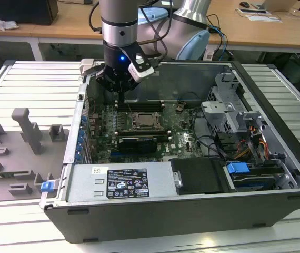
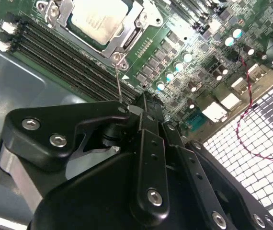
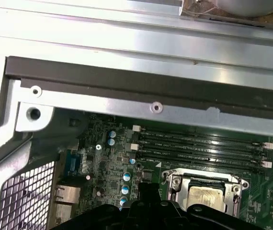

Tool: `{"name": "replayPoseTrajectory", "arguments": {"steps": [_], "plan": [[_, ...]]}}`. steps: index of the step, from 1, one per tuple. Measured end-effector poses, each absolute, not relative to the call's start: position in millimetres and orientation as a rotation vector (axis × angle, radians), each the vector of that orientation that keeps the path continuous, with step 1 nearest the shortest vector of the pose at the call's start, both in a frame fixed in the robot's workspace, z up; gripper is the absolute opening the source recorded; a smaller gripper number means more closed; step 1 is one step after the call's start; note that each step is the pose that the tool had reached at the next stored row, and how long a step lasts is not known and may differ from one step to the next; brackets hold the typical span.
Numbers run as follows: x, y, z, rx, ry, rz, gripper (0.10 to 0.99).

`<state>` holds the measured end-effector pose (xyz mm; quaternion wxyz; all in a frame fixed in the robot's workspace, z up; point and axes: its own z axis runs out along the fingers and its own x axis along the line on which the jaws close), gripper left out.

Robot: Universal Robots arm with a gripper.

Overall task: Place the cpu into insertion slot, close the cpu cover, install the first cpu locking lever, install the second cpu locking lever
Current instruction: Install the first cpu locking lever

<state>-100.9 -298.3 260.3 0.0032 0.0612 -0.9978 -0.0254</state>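
The cpu (image 2: 97, 20) lies flat in the insertion slot (image 1: 158, 126) on the green board inside the open computer case; its pale metal top shows in both wrist views (image 3: 204, 197). The silver cpu cover (image 2: 127, 40) lies down around the chip. From the cover's corner a thin wire locking lever (image 2: 119, 81) stands up toward my gripper (image 2: 145, 101). The gripper hangs over the memory slots just behind the socket (image 1: 123, 100), fingers together. I cannot tell whether the lever's end is pinched or just beside the fingertips.
Long black memory slots (image 3: 199, 143) run between the socket and the case's back wall (image 3: 127, 81). A black graphics card (image 1: 137, 143) lies in front of the socket. The drive cage (image 1: 229, 105) and cables stand on the exterior view's right, and a grey fixture plate (image 1: 18, 147) lies outside the case.
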Motion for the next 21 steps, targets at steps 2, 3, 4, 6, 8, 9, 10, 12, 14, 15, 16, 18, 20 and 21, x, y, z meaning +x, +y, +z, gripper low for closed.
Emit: {"name": "replayPoseTrajectory", "arguments": {"steps": [2,3,4,6,8,9,10,12,14,15,16,18,20,21], "plan": [[-100.8,-297.1,260.1,0.192,-3.128,-0.080,0.106],[-100.5,-296.6,260.1,0.192,-3.128,-0.080,0.106],[-100.2,-296.4,260.1,0.192,-3.128,-0.080,0.106],[-97.3,-295.9,260.0,0.192,-3.128,-0.080,0.106],[-95.2,-295.9,259.9,0.191,-3.129,-0.080,0.106],[-94.6,-295.9,259.9,0.190,-3.129,-0.080,0.106],[-94.0,-295.9,259.9,0.190,-3.129,-0.080,0.106],[-93.2,-295.9,259.8,0.189,-3.129,-0.080,0.106],[-91.9,-295.8,259.7,0.188,-3.129,-0.080,0.106],[-90.6,-295.8,259.5,0.188,-3.129,-0.080,0.106],[-89.8,-295.9,259.5,0.187,-3.129,-0.080,0.106],[-87.4,-295.9,259.3,0.186,-3.129,-0.080,0.106],[-84.9,-295.9,259.1,0.185,-3.129,-0.080,0.106],[-83.7,-295.9,259.0,0.184,-3.129,-0.080,0.106]]}}
